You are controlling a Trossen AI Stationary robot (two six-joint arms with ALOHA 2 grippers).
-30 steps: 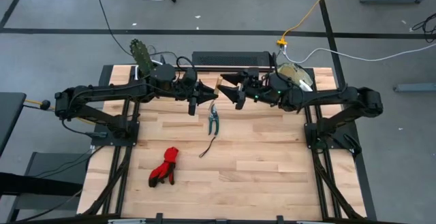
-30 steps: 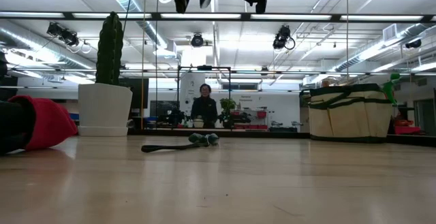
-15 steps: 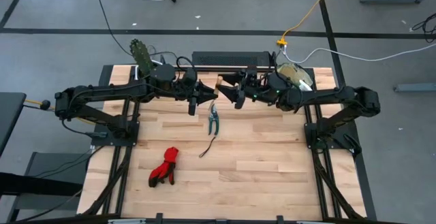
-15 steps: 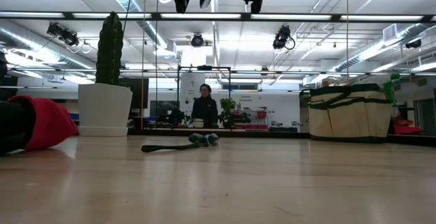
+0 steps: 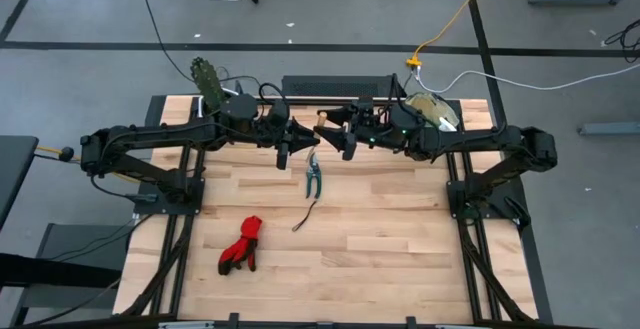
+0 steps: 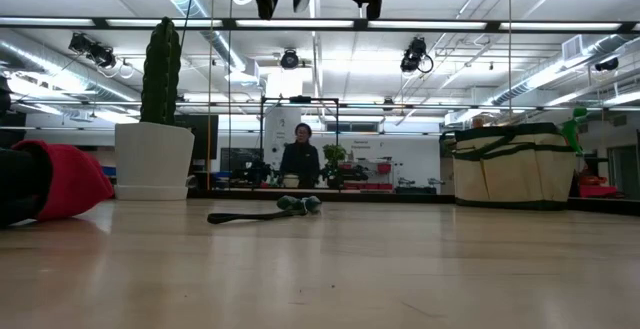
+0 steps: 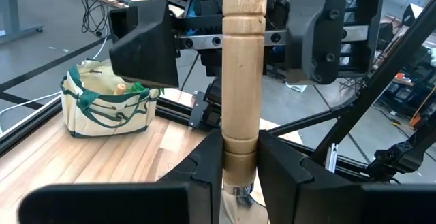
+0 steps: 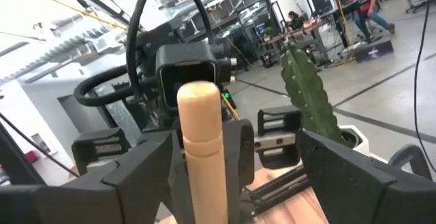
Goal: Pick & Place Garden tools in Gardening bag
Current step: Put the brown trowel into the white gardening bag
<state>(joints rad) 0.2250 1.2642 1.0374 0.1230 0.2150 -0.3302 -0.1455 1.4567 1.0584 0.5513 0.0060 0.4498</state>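
Left gripper pinches the trowel by its wooden handle, upper centre of the high view, handle standing roughly upright at the right gripper. Right fingers spread wide, straddling the handle's free end. Gardening bag sits upper right, nearer the right arm.

In the left wrist view, the turned wooden trowel handle runs off the top edge; its metal blade is hidden below. The red fabric gloves are cut off at the low view's left edge.
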